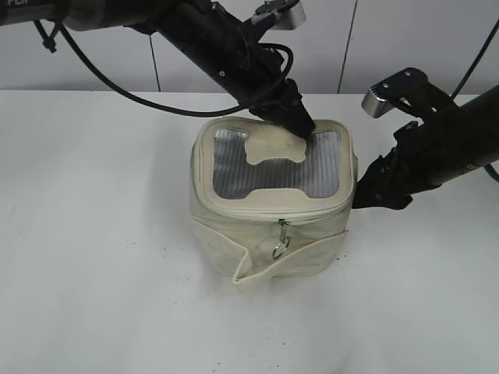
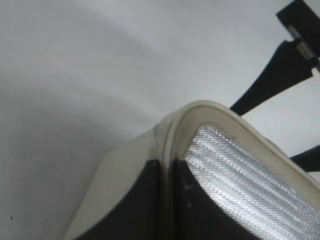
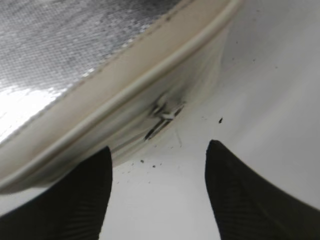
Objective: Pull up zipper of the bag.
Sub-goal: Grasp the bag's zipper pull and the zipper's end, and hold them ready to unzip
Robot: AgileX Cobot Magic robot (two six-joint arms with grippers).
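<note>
Jaws of the left gripper point(image 2: 167, 200) were clamped on the rim of the bag point(image 1: 273, 195), which stood on the white table point(image 1: 93, 234). Those of the right gripper point(image 3: 159, 192) gaped apart beside a silver pull point(image 3: 165, 114) of the zipper point(image 1: 273, 216).

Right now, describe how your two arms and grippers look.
Both arms are matte black with jointed tubular links. The left arm trails a loose black cable; the right arm carries a silver-fronted camera block. The left gripper and right gripper have dark, tapering fingers with finely ribbed surfaces.
</note>
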